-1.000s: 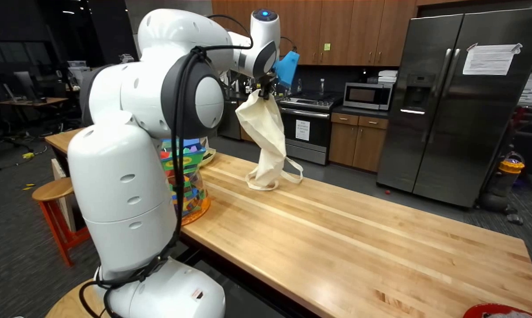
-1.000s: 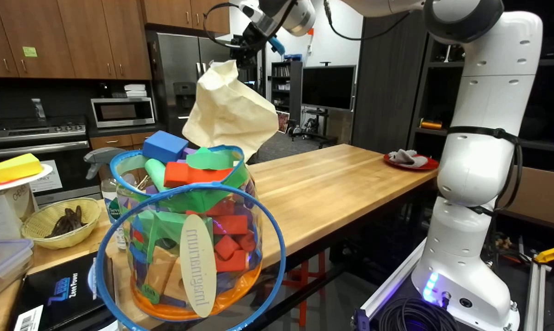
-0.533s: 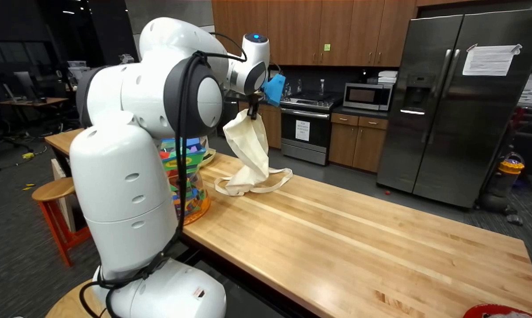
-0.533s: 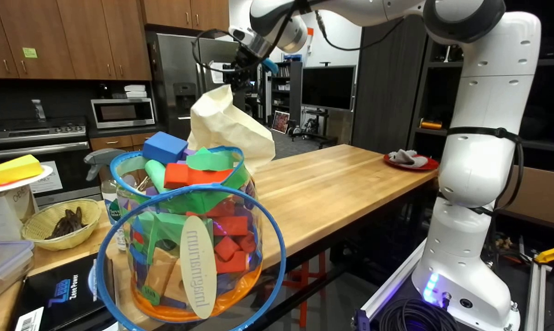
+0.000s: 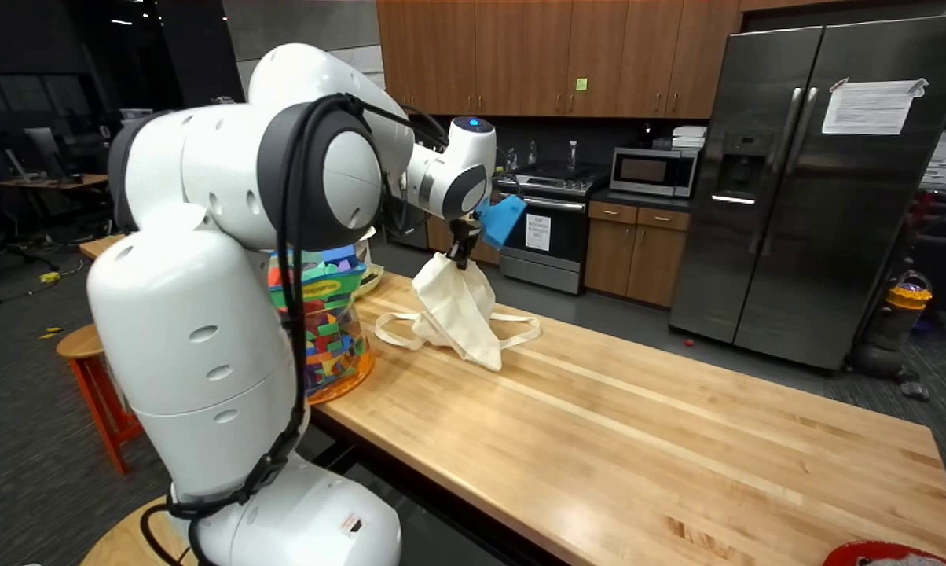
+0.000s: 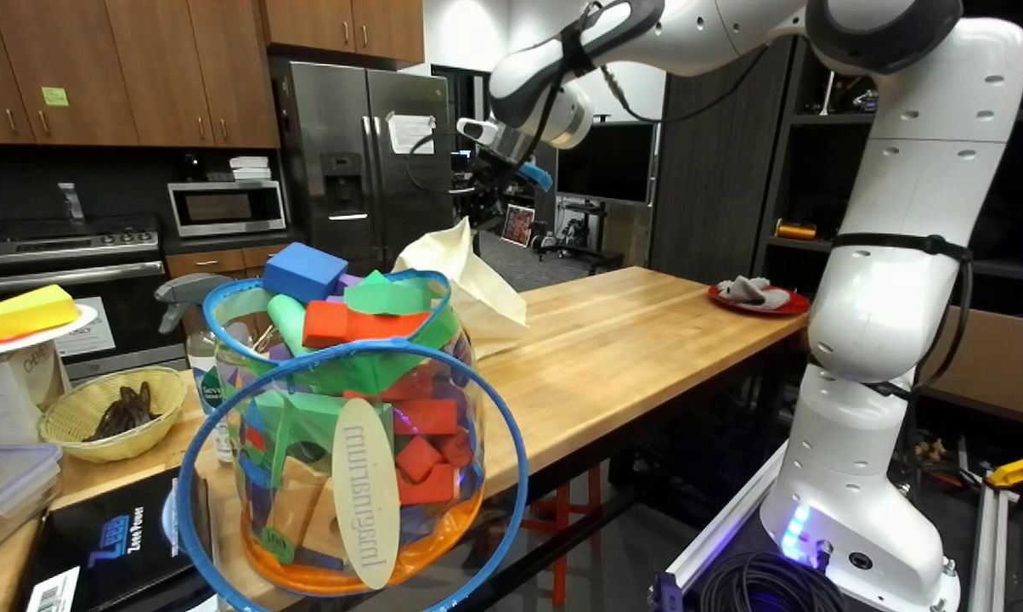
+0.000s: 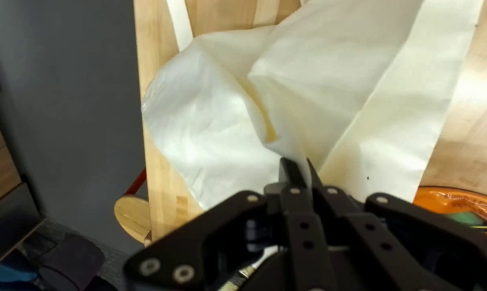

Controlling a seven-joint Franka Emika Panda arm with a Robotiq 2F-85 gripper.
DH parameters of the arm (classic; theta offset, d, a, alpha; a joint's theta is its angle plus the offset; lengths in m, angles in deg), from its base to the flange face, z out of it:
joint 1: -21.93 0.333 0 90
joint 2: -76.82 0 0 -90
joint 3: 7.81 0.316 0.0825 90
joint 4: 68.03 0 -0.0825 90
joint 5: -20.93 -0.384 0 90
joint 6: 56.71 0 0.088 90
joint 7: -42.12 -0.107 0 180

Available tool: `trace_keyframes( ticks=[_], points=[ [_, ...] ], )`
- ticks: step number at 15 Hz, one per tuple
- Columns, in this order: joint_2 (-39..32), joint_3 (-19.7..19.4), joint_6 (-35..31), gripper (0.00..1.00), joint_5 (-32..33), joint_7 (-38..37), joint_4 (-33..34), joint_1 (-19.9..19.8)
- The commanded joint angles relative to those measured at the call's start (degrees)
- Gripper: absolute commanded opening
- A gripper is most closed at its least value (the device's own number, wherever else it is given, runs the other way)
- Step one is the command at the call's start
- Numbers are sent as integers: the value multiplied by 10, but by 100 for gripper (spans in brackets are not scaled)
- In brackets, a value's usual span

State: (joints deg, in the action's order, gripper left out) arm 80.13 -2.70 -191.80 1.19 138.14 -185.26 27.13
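My gripper (image 7: 299, 161) points down and is shut on a fold of a cream cloth bag (image 5: 459, 314). That pinched fold runs up between the fingers in the wrist view. In an exterior view the bag hangs from the jaws as a short peak, its lower part slumped on the wooden table (image 5: 638, 440). Loops of strap (image 5: 394, 334) lie spread to both sides of it. Another exterior view shows the upper bag (image 6: 469, 276) behind a tub of blocks, which hides its lower part. One strap (image 7: 180, 22) shows near the table edge in the wrist view.
A clear tub (image 6: 365, 493) of coloured blocks stands close beside the bag; its orange base (image 7: 458, 202) shows near the gripper. Beyond it are a spray bottle (image 6: 187, 293), a basket (image 6: 167, 395) and a black box (image 6: 108, 535). A red plate (image 6: 796, 304) holds a grey cloth.
My gripper has come down a good way, still holding the bag. The bag has sunk and folded onto the table, and its straps have spread out.
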Motion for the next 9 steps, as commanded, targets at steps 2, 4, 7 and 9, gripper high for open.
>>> trace_keyframes(
  ticks=[2,4,7,9],
  points=[
    [62,-18,-26,1,14,-62,-101,-6],
    [76,-29,-36,1,24,-90,-129,-12],
    [96,-51,-48,1,31,-119,-159,-22],
    [103,-69,-52,1,48,-126,-170,-34]
  ],
)
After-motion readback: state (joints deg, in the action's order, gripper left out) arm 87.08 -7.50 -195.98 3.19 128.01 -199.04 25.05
